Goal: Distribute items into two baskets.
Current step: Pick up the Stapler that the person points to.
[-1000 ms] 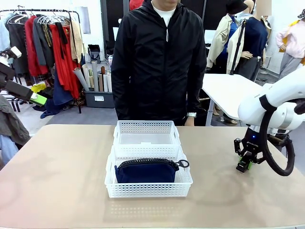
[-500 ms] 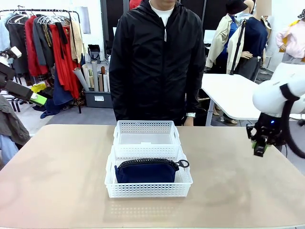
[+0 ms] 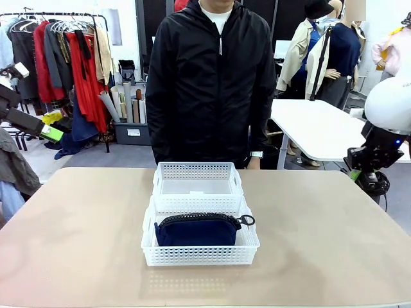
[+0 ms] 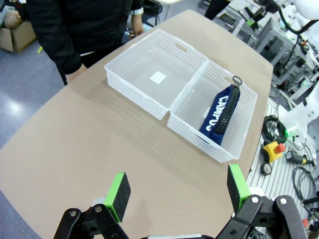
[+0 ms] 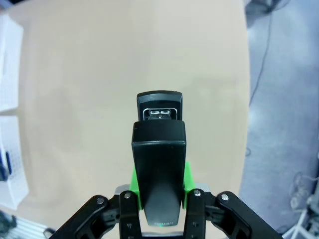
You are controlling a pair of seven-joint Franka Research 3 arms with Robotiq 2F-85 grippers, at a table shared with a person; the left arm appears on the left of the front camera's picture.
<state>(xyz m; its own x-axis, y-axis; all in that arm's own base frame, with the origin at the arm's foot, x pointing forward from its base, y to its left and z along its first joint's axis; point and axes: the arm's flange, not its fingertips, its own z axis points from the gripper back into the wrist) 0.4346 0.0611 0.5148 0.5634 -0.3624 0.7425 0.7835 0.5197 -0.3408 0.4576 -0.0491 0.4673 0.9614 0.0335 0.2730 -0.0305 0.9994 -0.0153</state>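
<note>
Showing the tan surface (image 3: 83,244) from my side: two white baskets sit end to end at its middle, touching. The near basket (image 3: 200,255) holds the navy pouch (image 3: 196,231), lying on its long edge with the ring pull toward my right. The far basket (image 3: 198,172) carries only its small white label. A person in a black jacket (image 3: 212,83) stands at the far edge. My right pincer (image 5: 159,191) is clenched on the black stapler (image 5: 159,164), raised above the surface's right margin. My left pincer (image 4: 177,189) is released, jaws wide, high over the left side. Behind, a clothes rack (image 3: 64,51) and a white table (image 3: 314,128).
</note>
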